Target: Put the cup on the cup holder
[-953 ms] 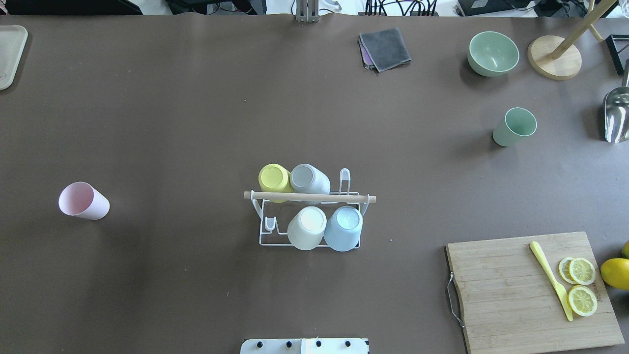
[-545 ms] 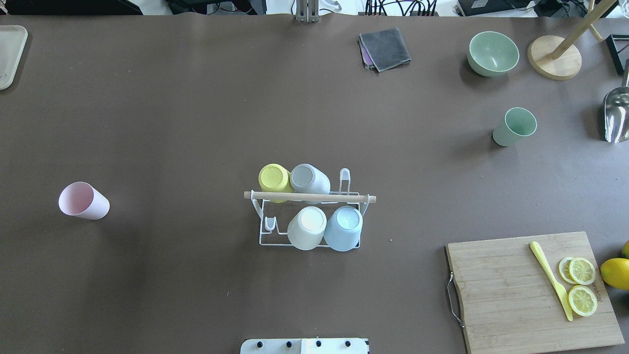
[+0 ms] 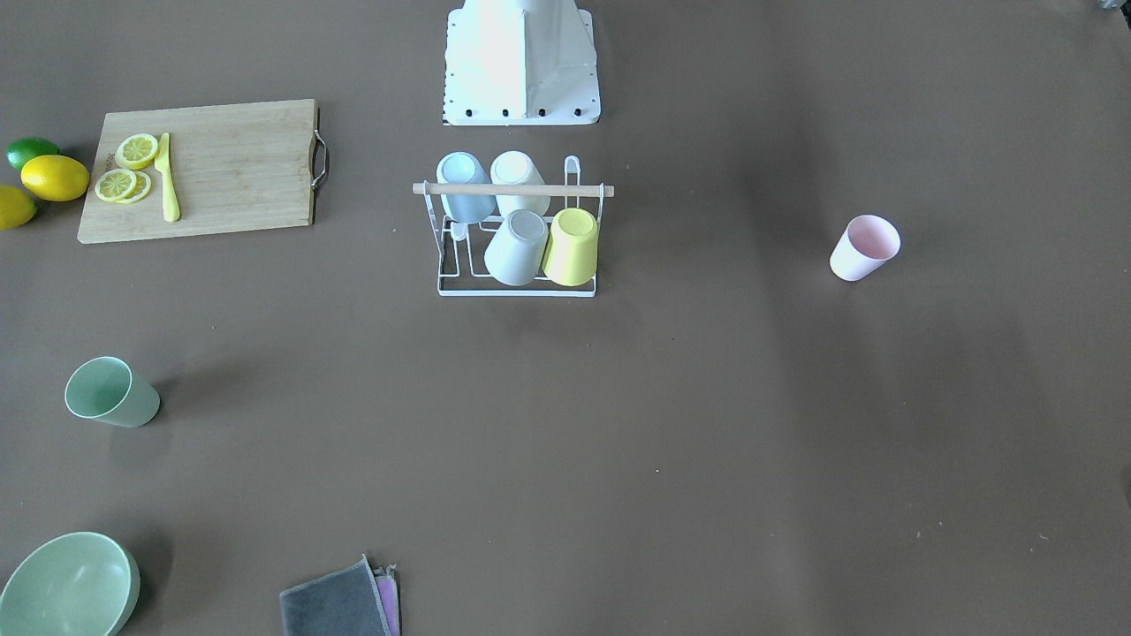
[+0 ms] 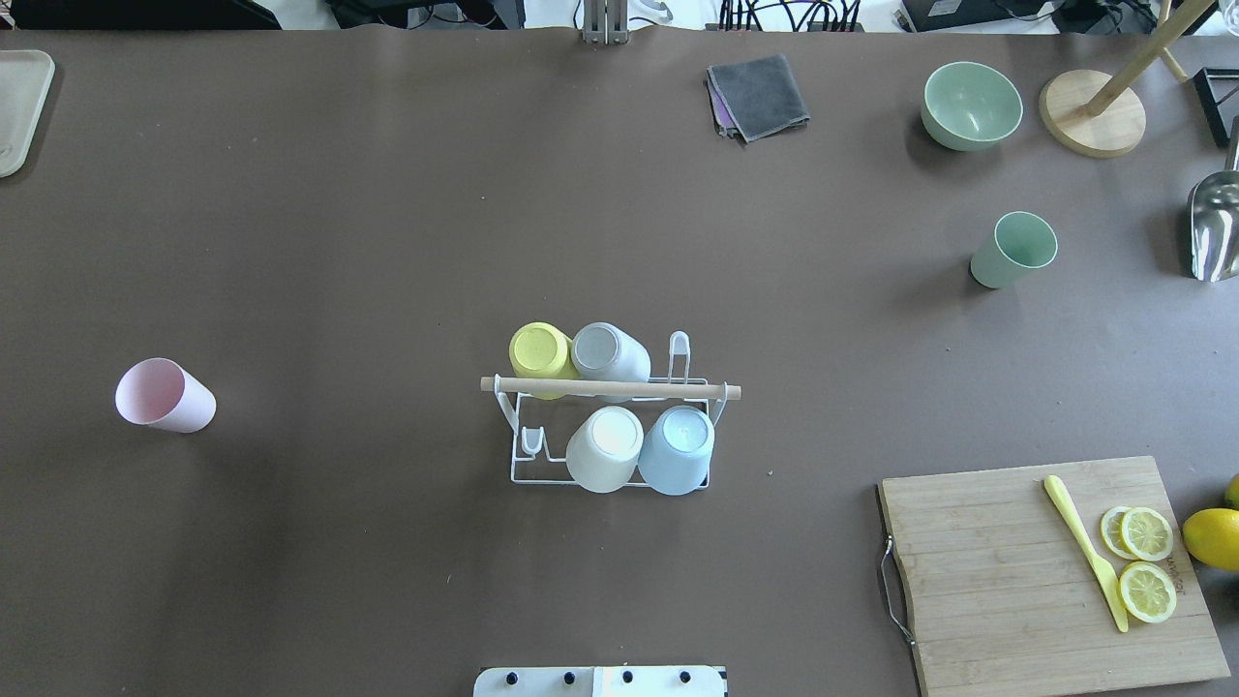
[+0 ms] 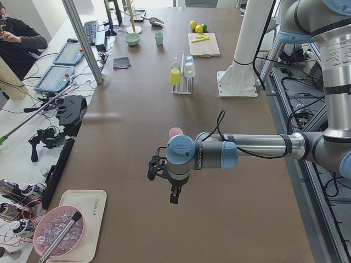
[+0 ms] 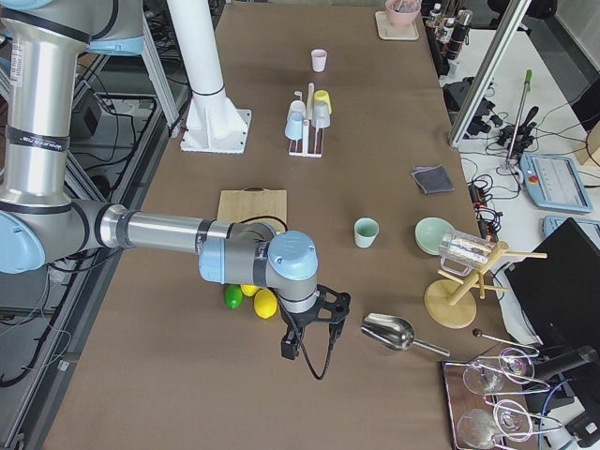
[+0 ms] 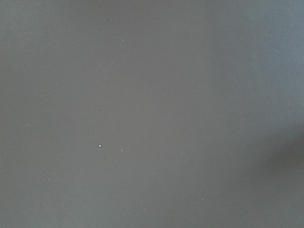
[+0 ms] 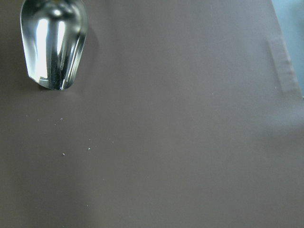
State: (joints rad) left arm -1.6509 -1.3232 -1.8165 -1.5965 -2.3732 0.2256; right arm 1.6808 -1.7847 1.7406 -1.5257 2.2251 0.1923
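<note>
The white wire cup holder with a wooden rod handle stands mid-table; it also shows in the front view. Yellow, grey, white and blue cups sit upside down on its prongs. A pink cup stands loose far to the left, a green cup far to the right. My left gripper shows only in the exterior left view, near the pink cup; it is open. My right gripper shows only in the exterior right view, near the lemons; it is open.
A cutting board with lemon slices and a yellow knife lies front right, lemons beside it. A green bowl, a grey cloth, a wooden stand and a metal scoop are at the back right.
</note>
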